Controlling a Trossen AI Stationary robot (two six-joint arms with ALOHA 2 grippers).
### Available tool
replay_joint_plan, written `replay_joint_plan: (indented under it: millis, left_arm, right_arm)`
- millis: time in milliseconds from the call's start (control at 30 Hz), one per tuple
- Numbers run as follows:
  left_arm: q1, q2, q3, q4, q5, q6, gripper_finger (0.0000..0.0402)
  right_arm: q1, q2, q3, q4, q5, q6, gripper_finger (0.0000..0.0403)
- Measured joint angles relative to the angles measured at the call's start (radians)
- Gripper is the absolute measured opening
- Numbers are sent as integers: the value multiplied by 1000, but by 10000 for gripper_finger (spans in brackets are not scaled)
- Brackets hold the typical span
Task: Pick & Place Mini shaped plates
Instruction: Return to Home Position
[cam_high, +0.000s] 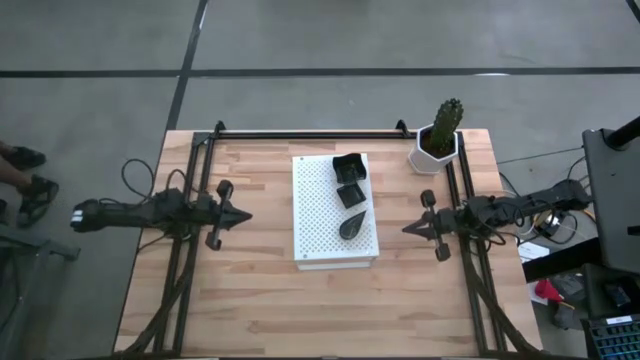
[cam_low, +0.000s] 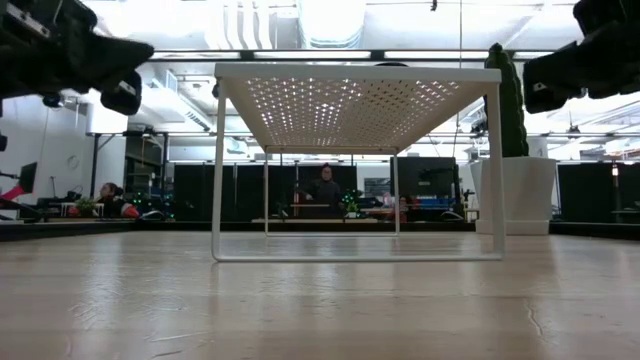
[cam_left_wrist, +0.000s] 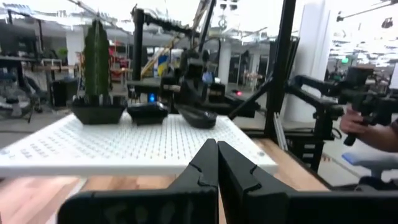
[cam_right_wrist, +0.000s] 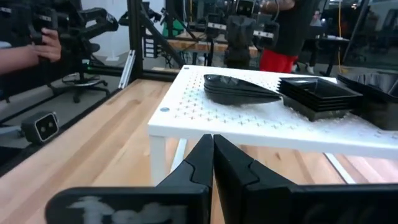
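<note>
While both arms hang level over the wooden table (cam_high: 250, 300), neither has hold of anything. From above, the white perforated shelf (cam_high: 320, 215) stands at the table's middle. The small dark plates (cam_high: 350, 195) all lie on top of it, in three piles along its 3 o'clock edge. The pile of drop-shaped plates (cam_high: 352, 226) sits toward 4 o'clock on the shelf top. The pile of square plates (cam_right_wrist: 320, 94) is just beside it at 3 o'clock. The third pile (cam_high: 348, 167) lies at 1 o'clock, near the far corner. It looks squarish with a raised rim, though its outline is hard to read from overhead.

The left claw (cam_high: 243, 214) hovers at 9 o'clock from the shelf, clear of it, with its tip pointing toward 3 o'clock. Its wrist camera shows the two dark fingers (cam_left_wrist: 202, 168) pressed together with nothing between them. The right claw (cam_high: 408, 229) hovers at 3 o'clock from the shelf, near the drop-shaped pile but not touching, pointing toward 9 o'clock. Its fingers (cam_right_wrist: 202, 163) are likewise closed tight and empty.

A cactus in a white pot (cam_high: 436, 148) stands at the table's 1 o'clock corner, apart from the shelf.
</note>
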Motion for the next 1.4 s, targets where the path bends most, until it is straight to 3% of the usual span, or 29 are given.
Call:
replay_joint_plan:
  millis: [367,467,1400]
  left_arm:
    - [0,-91,-24,-84,-2,6,0]
    - [0,-108,-24,-89,-27,8,0]
    - [0,-110,-25,-89,-47,-13,0]
  right_arm:
    - [0,-212,-76,-94,-34,-13,8]
    - [0,-243,-76,-96,-100,-34,8]
    - [0,-241,-76,-95,-102,-37,8]
